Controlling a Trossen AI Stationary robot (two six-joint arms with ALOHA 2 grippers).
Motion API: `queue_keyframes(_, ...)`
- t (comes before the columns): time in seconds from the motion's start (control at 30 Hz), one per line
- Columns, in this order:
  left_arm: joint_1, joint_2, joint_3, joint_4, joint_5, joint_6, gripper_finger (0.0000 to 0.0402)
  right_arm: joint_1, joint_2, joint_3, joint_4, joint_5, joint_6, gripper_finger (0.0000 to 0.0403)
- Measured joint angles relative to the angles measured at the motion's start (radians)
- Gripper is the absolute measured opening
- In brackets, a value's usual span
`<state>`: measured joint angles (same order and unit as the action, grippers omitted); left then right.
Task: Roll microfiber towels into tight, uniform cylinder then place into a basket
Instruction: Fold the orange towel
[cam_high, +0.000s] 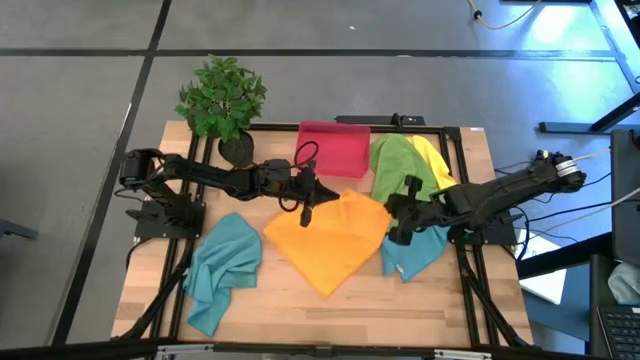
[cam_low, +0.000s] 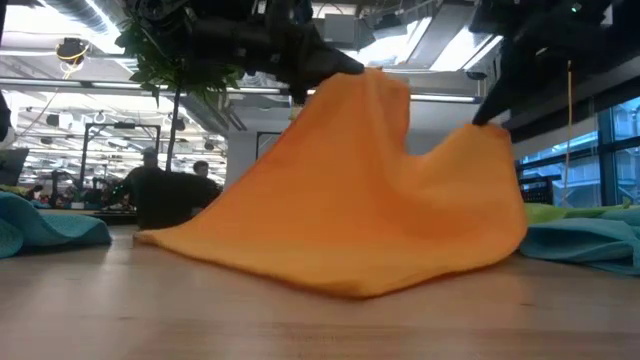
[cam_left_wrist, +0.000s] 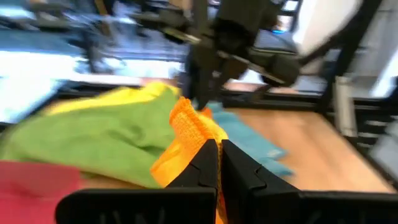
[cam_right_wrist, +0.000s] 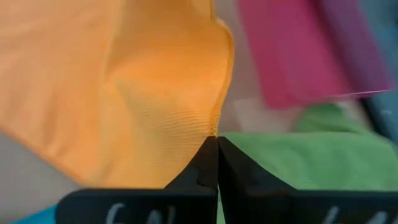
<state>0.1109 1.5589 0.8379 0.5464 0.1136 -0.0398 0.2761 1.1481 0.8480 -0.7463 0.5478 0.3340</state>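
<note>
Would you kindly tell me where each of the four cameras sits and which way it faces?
High view: overhead, straight down on the table; both arms show.
Low view: tabletop level, facing the room; orange towel lifted at two corners.
Left wrist view: behind the left gripper, shut on the orange towel, facing the right arm.
Right wrist view: behind the right gripper, shut on the same towel, toward the basket.
All four share the orange towel.

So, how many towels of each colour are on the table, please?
Orange towel: 1
Green towel: 1
Yellow towel: 1
Teal towels: 2
Total: 5 towels
</note>
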Motion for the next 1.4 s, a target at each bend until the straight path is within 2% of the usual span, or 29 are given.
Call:
queue_keyframes(0.2,-0.049,-0.092,0.001,-0.103,-0.271,0.073,0.0,-0.051,0.0,0.077,-0.088,0.107,-0.032,0.0)
queue_keyframes(0.47,-0.172,-0.195,0.0,-0.27,-0.581,0.102,0.0,-0.164,-0.001,0.115,-0.03,0.129,-0.163,0.0)
queue_keyframes(0.7,-0.258,-0.199,0.0,-0.418,-0.804,0.063,0.0,-0.23,0.0,0.119,0.149,0.06,-0.29,0.0)
queue_keyframes(0.87,-0.29,-0.199,-0.01,-0.446,-0.935,0.059,0.0,-0.242,0.024,0.119,0.212,0.004,-0.317,0.0)
queue_keyframes(0.97,-0.287,-0.199,-0.018,-0.471,-0.976,0.08,0.0,-0.239,0.047,0.119,0.213,-0.026,-0.31,0.0)
queue_keyframes(1.1,-0.27,-0.199,-0.034,-0.495,-0.98,0.117,0.0,-0.204,0.083,0.119,0.212,-0.073,-0.261,0.0)
queue_keyframes(1.3,-0.262,-0.198,-0.075,-0.495,-0.955,0.176,0.0,-0.126,0.144,0.119,0.213,-0.071,-0.223,0.0)
queue_keyframes(1.4,-0.238,-0.198,-0.082,-0.495,-0.915,0.181,0.0,-0.111,0.162,0.119,0.207,-0.016,-0.229,0.0)
